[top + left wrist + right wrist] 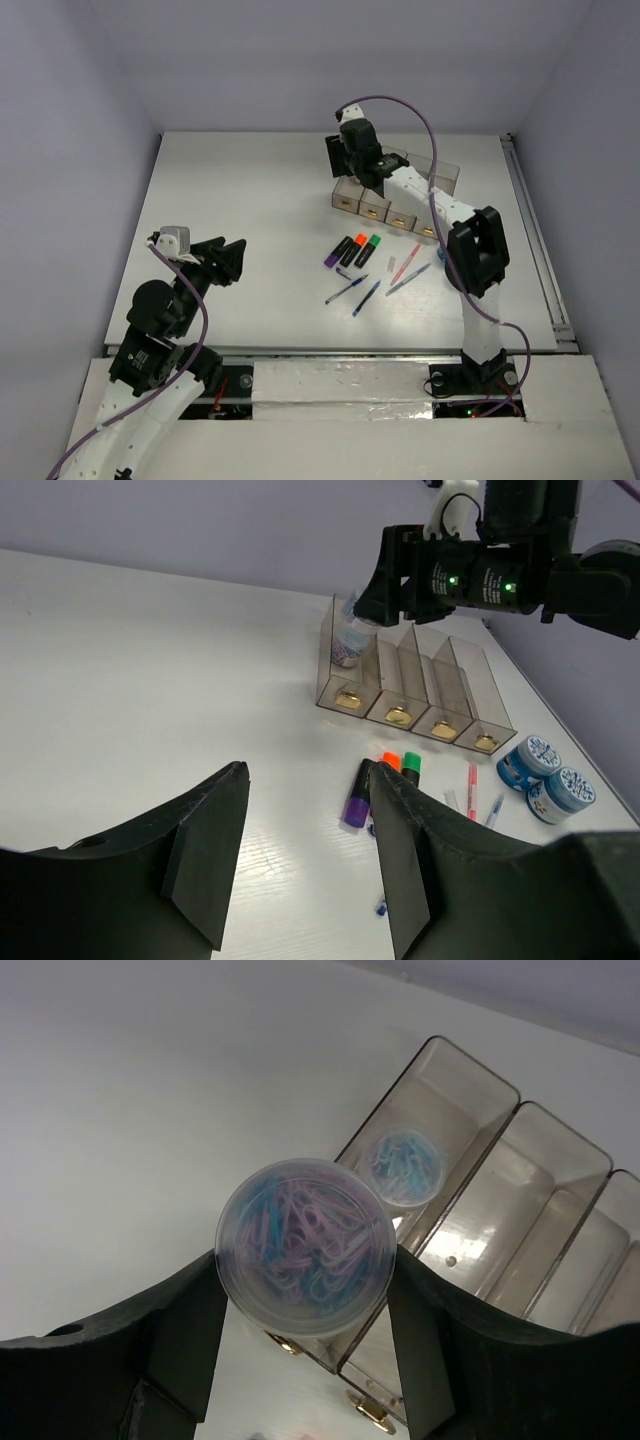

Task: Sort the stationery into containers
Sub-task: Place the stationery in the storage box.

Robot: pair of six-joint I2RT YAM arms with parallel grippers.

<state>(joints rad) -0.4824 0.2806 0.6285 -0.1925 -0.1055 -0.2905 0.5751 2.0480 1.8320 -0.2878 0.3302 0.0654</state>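
My right gripper is shut on a round clear tub of blue and pink paper clips and holds it over the leftmost of four smoky-brown bins. A second such tub lies inside that bin. In the top view the right gripper hangs over the left end of the bins. Purple, orange and green markers and several pens lie in front of the bins. Two blue-white rolls sit at the right. My left gripper is open and empty, well short of the markers.
The right arm stretches over the table's right side and covers the rolls in the top view. A red pen lies between the markers and the rolls. Grey walls close the table's back and sides.
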